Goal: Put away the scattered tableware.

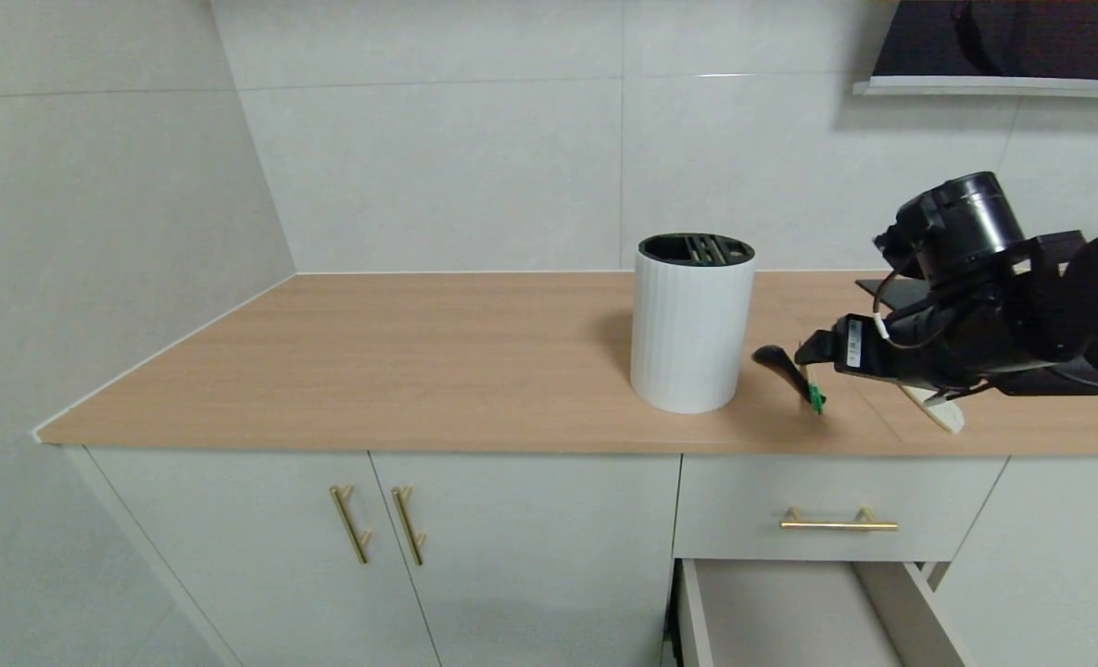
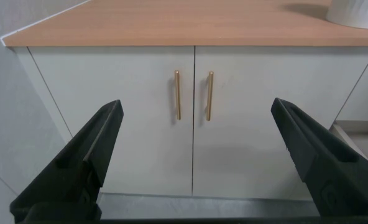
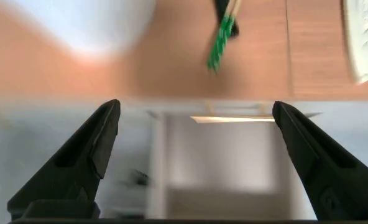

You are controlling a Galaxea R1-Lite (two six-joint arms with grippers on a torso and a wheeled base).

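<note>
The black spoon (image 1: pixel 783 364) lies on the counter (image 1: pixel 419 371) just off the right gripper (image 3: pixel 195 112), its handle slanting toward the front edge. That gripper is spread and empty. The left gripper (image 2: pixel 196 106), also spread, hangs well apart.

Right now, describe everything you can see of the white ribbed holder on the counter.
The holder is a white upright cylinder with fine vertical ribs, plastic or ceramic by its look, capped by a dark slotted insert. It stands on the wooden countertop, right of middle. A dark utensil lies close by its right side; contact is unclear.
</note>
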